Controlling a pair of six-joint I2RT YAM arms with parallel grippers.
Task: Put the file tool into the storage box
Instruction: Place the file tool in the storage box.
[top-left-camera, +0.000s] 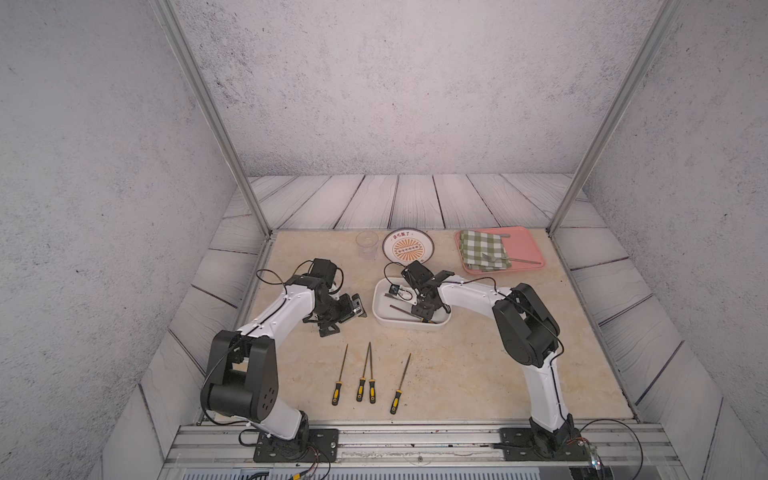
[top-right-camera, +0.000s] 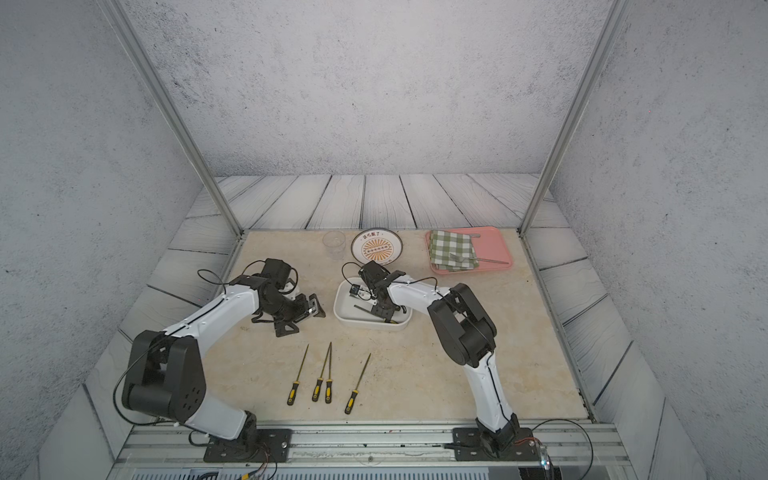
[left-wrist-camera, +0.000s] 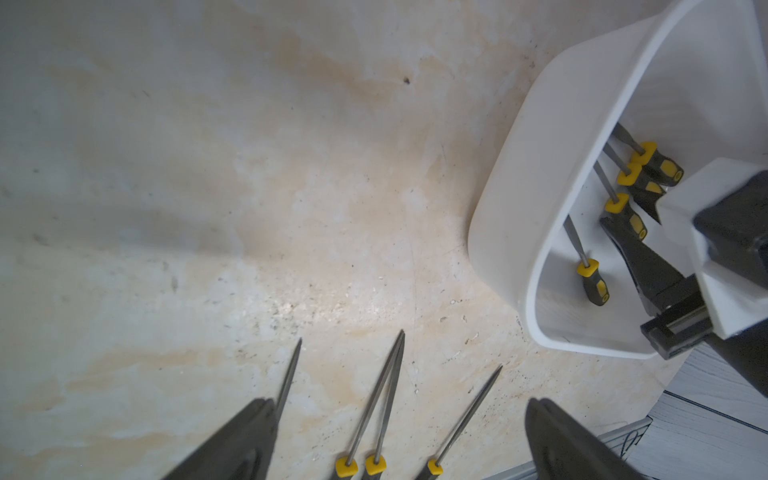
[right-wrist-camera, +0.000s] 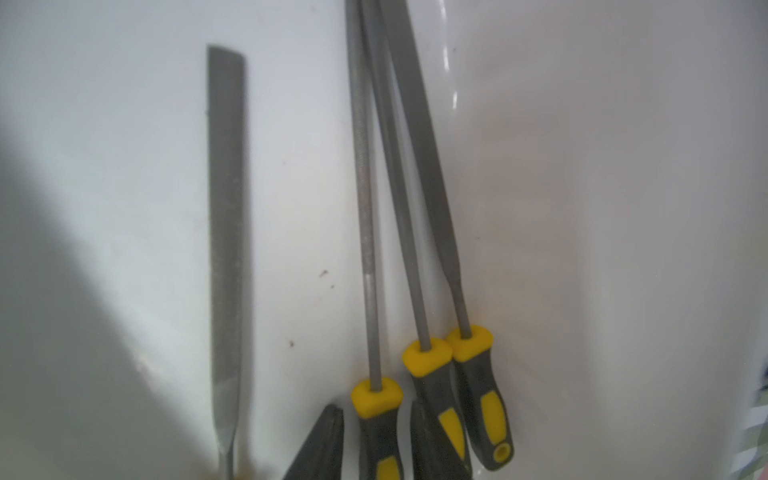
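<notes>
Grey textured walls are boxing in the beige marbled desk (top-left-camera: 457, 374) you are working on. At the left, your left gripper (top-left-camera: 344, 321) is hanging low over the desk just beside the storage box, its jaws standing wide apart and holding nothing. Nearer the front, four needle files (top-left-camera: 365, 370) with black-and-yellow handles are lying in a row on the desk, well apart from both grippers; these are waiting to be moved.

Moving right, the white storage box (top-left-camera: 399, 325) is sitting mid-desk and carrying four files: a flat file (right-wrist-camera: 228, 208) lying alone and three slimmer ones bunched together, handles side by side. By that count you are looking at roughly half the job done.

Your right gripper (top-left-camera: 420, 312) is reaching down inside the box, over the handle ends. The round file (right-wrist-camera: 365, 187) of the bunch is lying on the box floor with its handle right by the gripper. One finger (right-wrist-camera: 322, 444) is showing a sliver of white floor between itself and that handle, so the jaws are standing slightly parted and gripping nothing.
</notes>
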